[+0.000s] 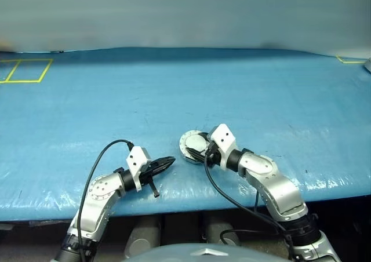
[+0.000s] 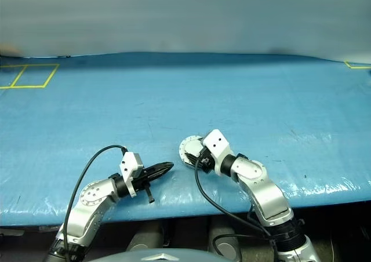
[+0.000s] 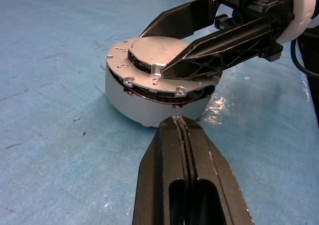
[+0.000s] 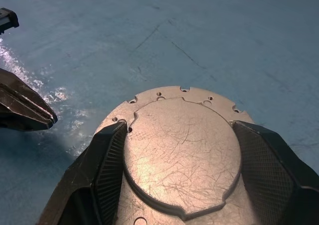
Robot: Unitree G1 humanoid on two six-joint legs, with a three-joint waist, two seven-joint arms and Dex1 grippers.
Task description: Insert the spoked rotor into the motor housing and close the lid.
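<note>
On the blue table [image 1: 243, 88] your right gripper [image 4: 174, 150] clamps the lid [image 3: 154, 60] over the motor housing [image 3: 129, 103]; left gripper [image 3: 182, 125] closed, empty, beside it.

The lid [image 3: 159, 65] was seated on the motor housing [image 3: 134, 103] near the table's [image 1: 232, 88] front edge. It was flanked by the right gripper [image 4: 174, 180], with the left gripper [image 1: 165, 163] just left.

Head eyes look down; both wrist views closely share the lid [image 3: 159, 68].
</note>
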